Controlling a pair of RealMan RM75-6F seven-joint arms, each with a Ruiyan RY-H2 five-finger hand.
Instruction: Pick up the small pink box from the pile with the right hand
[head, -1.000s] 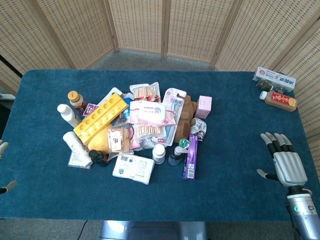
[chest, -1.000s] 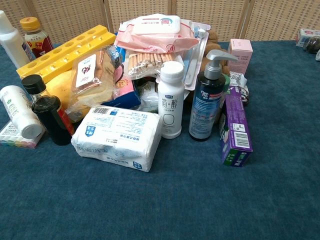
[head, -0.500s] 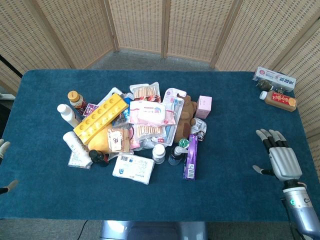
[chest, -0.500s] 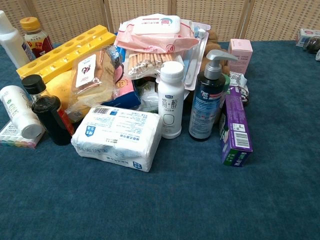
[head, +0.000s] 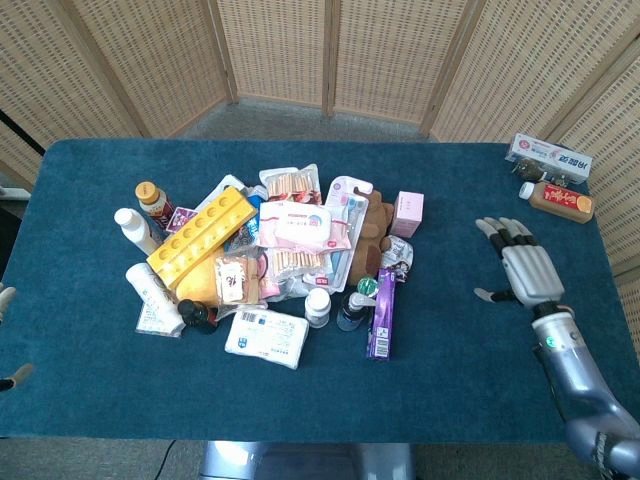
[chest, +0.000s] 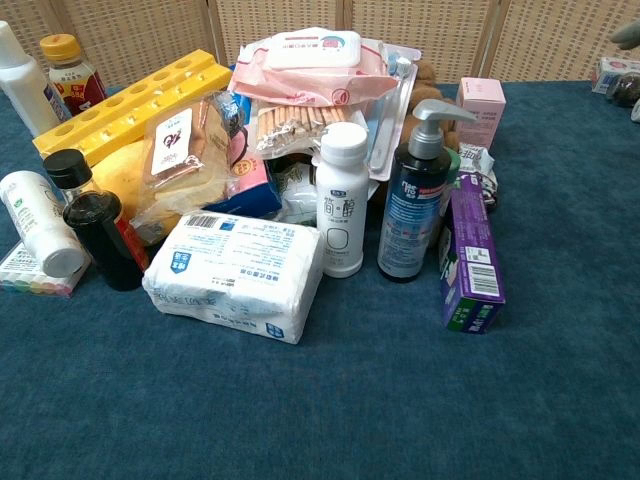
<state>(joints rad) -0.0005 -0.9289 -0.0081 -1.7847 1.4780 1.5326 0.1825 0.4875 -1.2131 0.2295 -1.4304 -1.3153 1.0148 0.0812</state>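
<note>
The small pink box (head: 407, 213) stands upright at the right edge of the pile, next to a brown plush toy (head: 378, 225); the chest view shows the pink box (chest: 481, 110) behind a dark pump bottle (chest: 414, 198). My right hand (head: 522, 268) hovers over the bare cloth to the right of the pile, fingers spread, holding nothing, well apart from the box. A fingertip of it shows at the chest view's top right corner (chest: 628, 34). Only a sliver of my left hand (head: 6, 300) shows at the left edge of the head view.
The pile holds a yellow tray (head: 203, 236), a wipes pack (head: 295, 226), a white tissue pack (head: 266, 337), a purple box (head: 381, 312) and several bottles. A toothpaste box (head: 548, 155) and a brown bottle (head: 561, 201) lie at the far right corner. The blue table (head: 460, 340) stretches well beyond my hand.
My right hand has moved leftward across the cloth toward the pile, its fingers staying spread. The pile and the left hand have not moved.
</note>
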